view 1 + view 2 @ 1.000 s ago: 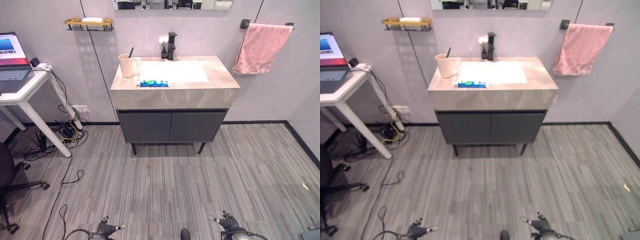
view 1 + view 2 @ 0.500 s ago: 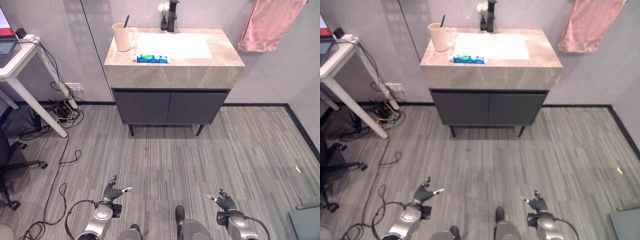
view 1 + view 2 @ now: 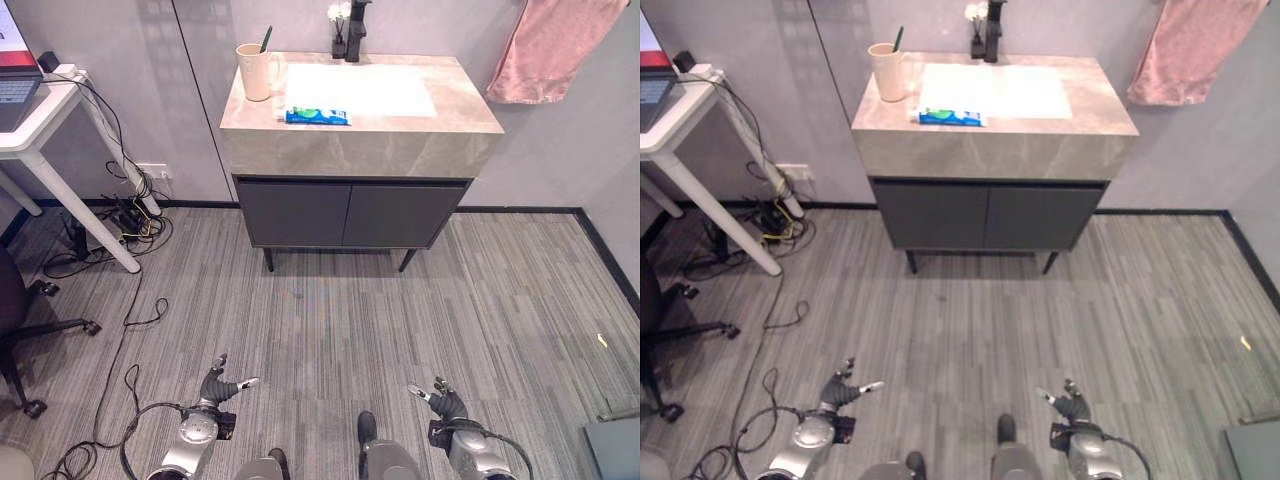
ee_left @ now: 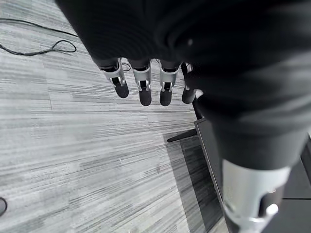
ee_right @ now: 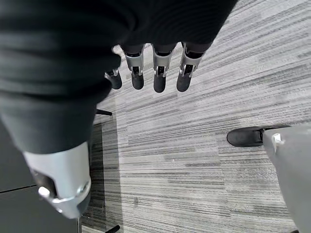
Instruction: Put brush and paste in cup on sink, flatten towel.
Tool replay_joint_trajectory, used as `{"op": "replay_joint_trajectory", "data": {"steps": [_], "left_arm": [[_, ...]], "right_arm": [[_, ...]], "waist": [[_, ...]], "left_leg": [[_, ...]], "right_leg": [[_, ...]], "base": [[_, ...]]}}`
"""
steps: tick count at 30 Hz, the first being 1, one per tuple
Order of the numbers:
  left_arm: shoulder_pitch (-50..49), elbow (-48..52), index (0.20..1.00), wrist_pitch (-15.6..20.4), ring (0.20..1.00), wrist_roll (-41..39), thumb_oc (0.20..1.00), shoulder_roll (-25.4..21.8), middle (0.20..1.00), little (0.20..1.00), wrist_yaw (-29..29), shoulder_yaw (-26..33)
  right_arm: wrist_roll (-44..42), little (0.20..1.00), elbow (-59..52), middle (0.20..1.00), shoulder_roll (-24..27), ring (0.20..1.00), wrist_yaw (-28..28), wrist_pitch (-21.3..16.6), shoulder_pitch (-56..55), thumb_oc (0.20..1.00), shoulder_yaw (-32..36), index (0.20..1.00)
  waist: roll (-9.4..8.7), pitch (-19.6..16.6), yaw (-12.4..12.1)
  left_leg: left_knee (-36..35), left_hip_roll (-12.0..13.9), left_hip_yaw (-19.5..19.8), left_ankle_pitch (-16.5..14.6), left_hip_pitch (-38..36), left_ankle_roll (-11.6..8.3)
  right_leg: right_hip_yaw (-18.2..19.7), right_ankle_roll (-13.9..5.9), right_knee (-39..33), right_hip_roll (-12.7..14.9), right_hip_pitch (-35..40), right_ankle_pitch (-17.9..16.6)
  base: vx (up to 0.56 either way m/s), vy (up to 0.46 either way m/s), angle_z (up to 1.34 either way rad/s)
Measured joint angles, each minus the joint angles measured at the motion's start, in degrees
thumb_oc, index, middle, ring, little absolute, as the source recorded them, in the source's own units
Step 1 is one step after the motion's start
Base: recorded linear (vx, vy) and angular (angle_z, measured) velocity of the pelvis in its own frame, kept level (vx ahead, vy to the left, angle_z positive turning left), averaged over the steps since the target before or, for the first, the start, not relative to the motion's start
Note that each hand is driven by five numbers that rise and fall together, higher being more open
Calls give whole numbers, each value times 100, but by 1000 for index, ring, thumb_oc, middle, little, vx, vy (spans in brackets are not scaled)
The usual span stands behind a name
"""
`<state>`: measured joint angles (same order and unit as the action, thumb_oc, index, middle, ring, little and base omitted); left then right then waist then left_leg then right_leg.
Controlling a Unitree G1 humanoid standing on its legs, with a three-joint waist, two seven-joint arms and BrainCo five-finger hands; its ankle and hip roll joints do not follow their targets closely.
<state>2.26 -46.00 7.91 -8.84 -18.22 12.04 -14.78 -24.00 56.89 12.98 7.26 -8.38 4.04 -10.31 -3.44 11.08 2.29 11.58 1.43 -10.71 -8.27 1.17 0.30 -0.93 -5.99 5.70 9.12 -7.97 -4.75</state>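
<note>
My left hand point(image 3: 213, 390) and right hand point(image 3: 446, 405) hang low over the grey plank floor point(image 3: 400, 320), well short of the sink counter point(image 3: 360, 150), fingers point(image 4: 141, 87) straight, loosely spread and holding nothing. On that counter the cup point(image 3: 254, 72) stands at the left side, about midway front to back, with the brush point(image 3: 265, 38) in it, the paste point(image 3: 317, 116) lies flat just right of the cup near the front edge, and the pink towel point(image 3: 558, 45) hangs bunched on the wall past the counter's right end. Bare floor runs from my hands to the counter's dark cabinet doors point(image 3: 350, 213); a white desk point(image 3: 45, 130) stands left of the counter.
</note>
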Motion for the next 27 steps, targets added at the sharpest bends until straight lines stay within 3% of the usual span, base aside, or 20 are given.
{"op": "replay_joint_trajectory", "data": {"steps": [6, 8, 12, 14, 16, 18, 20, 22, 23, 27], "left_arm": [[54, 0, 1000, -50, 1000, 48, 1000, -11, 1000, 1000, 0, -49], [49, 60, 1000, -57, 1000, 65, 1000, -28, 1000, 1000, 2, -87], [46, 457, 1000, -64, 1000, 330, 1000, -175, 1000, 1000, -64, -239], [5, 421, 1000, -79, 1000, 482, 1000, -186, 1000, 1000, -108, -226], [65, 345, 1000, -96, 1000, 500, 1000, -187, 1000, 1000, -105, -198], [197, 243, 1000, -93, 1000, 497, 1000, -144, 1000, 1000, -98, -240], [359, -21, 1000, -98, 1000, 496, 1000, -87, 1000, 1000, -95, -291], [438, -59, 1000, -94, 1000, 494, 1000, -54, 1000, 1000, -57, -293], [418, -53, 1000, -93, 1000, 494, 1000, -44, 1000, 1000, -11, -293], [259, -16, 1000, -96, 1000, 483, 1000, -9, 1000, 1000, 68, -291]], "right_arm": [[-97, 1000, 34, 1000, -75, 1000, 15, 0, -51, 1000, 25, 1000], [-124, 1000, -49, 1000, -114, 1000, 20, 3, -9, 1000, 38, 1000], [-116, 1000, -503, 1000, -74, 1000, 26, -22, -168, 1000, 91, 1000], [-117, 1000, -540, 1000, -114, 1000, 25, -14, -391, 1000, 54, 1000], [-115, 1000, -683, 1000, -109, 1000, 35, -20, -414, 1000, 54, 1000], [-100, 1000, -738, 1000, -56, 1000, 118, -23, -394, 1000, 43, 1000], [-95, 1000, -783, 1000, -35, 1000, 150, -24, -314, 1000, 2, 1000], [-80, 1000, -908, 1000, -32, 1000, 167, -23, -315, 1000, -5, 1000], [-49, 1000, -909, 1000, -32, 1000, 169, -22, -283, 1000, -8, 1000], [69, 1000, -931, 1000, -5, 1000, 239, -18, -130, 1000, -16, 1000]], "waist": [[-88, 20, 30], [-20, 64, 23], [144, 338, 175], [181, 354, 238], [91, 351, 180], [-21, 372, 312], [-23, 398, 357], [1, 457, 423], [6, 474, 419], [37, 485, 395]], "left_leg": [[10, -163, -161, -84, -17, 190], [-72, -153, -225, -86, -29, 290], [-146, -256, -177, -66, -101, 509], [-314, -327, -67, -4, -211, 576], [-492, -417, -74, 43, -155, 658], [-611, -595, -51, 186, -53, 732], [-588, -709, 25, 166, 13, 743], [-567, -739, 121, 139, -38, 706], [-617, -749, 134, 149, -149, 690], [-956, -748, 320, 13, -656, 479]], "right_leg": [[191, -249, 27, 184, -52, -270], [229, -409, 445, 162, -345, -536], [355, -445, 1419, 132, -923, -1185], [539, -524, 1696, -160, -1045, -375], [477, -453, 1331, -345, -1130, 42], [373, -440, 494, -305, -1170, 26], [540, -467, -407, -294, -1177, -88], [413, -412, -918, -219, -1192, -298], [191, -362, -988, -147, -1190, -341], [158, -257, -542, -92, -1074, -458]], "base": [[3, 147, -12], [-14, 154, -20], [52, 153, -3], [136, 53, 2], [78, -14, 12], [145, -39, 28], [201, -62, 23], [141, -59, 38], [208, -96, 24], [261, -129, 19]]}}
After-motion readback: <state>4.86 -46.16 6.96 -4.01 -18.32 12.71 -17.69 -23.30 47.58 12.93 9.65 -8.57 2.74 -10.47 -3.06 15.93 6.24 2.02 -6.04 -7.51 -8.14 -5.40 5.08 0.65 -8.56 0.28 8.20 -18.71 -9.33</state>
